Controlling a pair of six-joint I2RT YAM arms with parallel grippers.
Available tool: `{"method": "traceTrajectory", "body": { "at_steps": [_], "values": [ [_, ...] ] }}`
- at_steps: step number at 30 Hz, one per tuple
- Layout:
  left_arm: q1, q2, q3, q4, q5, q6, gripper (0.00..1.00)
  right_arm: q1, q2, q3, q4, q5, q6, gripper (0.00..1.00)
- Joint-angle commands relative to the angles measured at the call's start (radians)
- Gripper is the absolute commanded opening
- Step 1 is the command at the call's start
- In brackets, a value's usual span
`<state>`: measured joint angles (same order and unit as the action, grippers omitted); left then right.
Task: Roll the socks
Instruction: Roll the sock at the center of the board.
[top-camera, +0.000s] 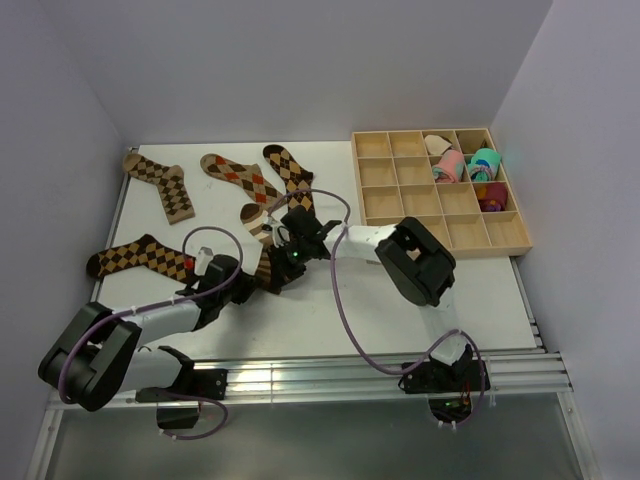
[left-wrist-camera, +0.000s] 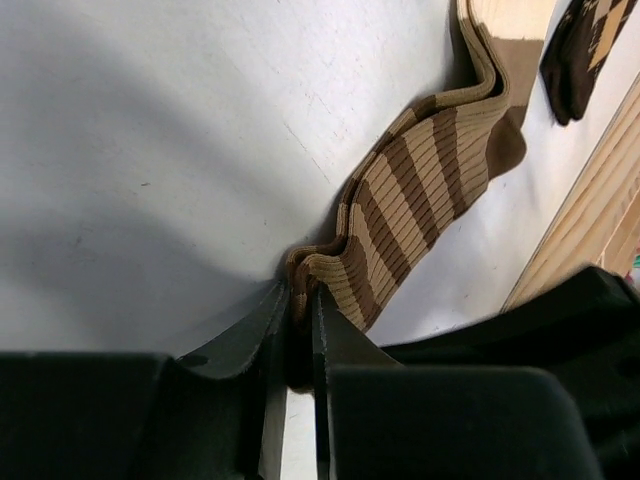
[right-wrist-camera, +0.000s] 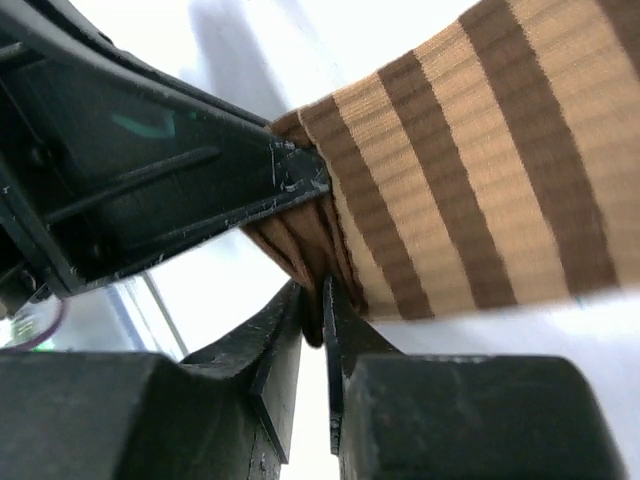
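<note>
The brown-and-cream striped sock (top-camera: 260, 222) lies near the middle of the table, bunched at its near end. My left gripper (top-camera: 268, 278) is shut on that end; in the left wrist view its jaws (left-wrist-camera: 300, 300) pinch the folded cuff while the sock (left-wrist-camera: 420, 190) runs away in waves. My right gripper (top-camera: 288, 252) meets it from the right, jaws (right-wrist-camera: 312, 305) nearly together on a brown fold of the same sock (right-wrist-camera: 470, 200). The left fingertip (right-wrist-camera: 295, 180) sits just above. Several argyle socks (top-camera: 160, 185) (top-camera: 240, 178) (top-camera: 290, 168) (top-camera: 135, 257) lie flat to the left and behind.
A wooden tray (top-camera: 510, 243) of square compartments stands at the back right, with pink and teal rolled bundles (top-camera: 465, 165) in its far cells. Its edge (left-wrist-camera: 590, 220) shows in the left wrist view. Purple cables loop over both arms.
</note>
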<state>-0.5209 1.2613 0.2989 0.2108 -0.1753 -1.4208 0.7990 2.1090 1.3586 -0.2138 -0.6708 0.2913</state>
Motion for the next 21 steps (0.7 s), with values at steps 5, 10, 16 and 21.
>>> {"method": "traceTrajectory", "body": {
  "at_steps": [5,10,16,21],
  "values": [
    [0.005,0.016,0.04,-0.2,-0.013,0.089,0.13,0.028,-0.152,-0.104,0.047,0.22,-0.06,0.08],
    [0.005,-0.026,0.019,-0.186,-0.006,0.08,0.36,0.028,-0.106,-0.079,0.048,0.179,-0.052,0.0],
    [0.005,-0.085,0.009,-0.198,-0.015,0.077,0.69,0.028,-0.066,-0.062,0.044,0.157,-0.02,0.0],
    [0.005,-0.155,-0.03,-0.197,-0.018,0.066,0.74,0.016,-0.017,-0.039,0.021,0.128,0.015,0.0]
  ]
}}
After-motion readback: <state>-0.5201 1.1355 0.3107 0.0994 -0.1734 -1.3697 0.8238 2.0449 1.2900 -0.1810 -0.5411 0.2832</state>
